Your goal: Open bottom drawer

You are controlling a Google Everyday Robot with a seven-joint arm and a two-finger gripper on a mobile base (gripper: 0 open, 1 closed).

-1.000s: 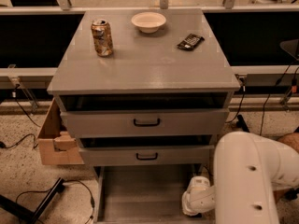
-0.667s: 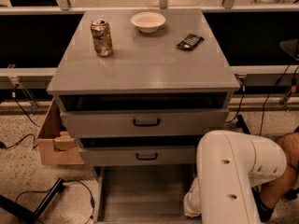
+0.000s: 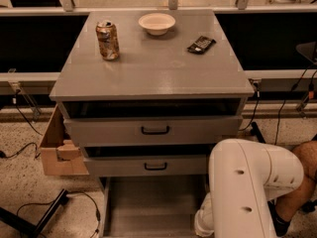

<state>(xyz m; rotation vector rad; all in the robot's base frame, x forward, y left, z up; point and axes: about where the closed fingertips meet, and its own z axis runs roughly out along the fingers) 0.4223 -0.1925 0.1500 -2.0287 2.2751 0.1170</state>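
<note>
The bottom drawer [image 3: 148, 202] stands pulled well out beneath the cabinet [image 3: 148, 78], its grey tray exposed. The gripper [image 3: 204, 221] sits low at the tray's right edge, half-hidden behind the arm [image 3: 247, 192], likely placed there for pulling. Its grip cannot be told.

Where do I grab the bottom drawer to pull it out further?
The bottom drawer front lies below the frame, so no handle shows. Probably take its thin upright right wall from above: the hand, low under the arm, sits right beside it.
</note>
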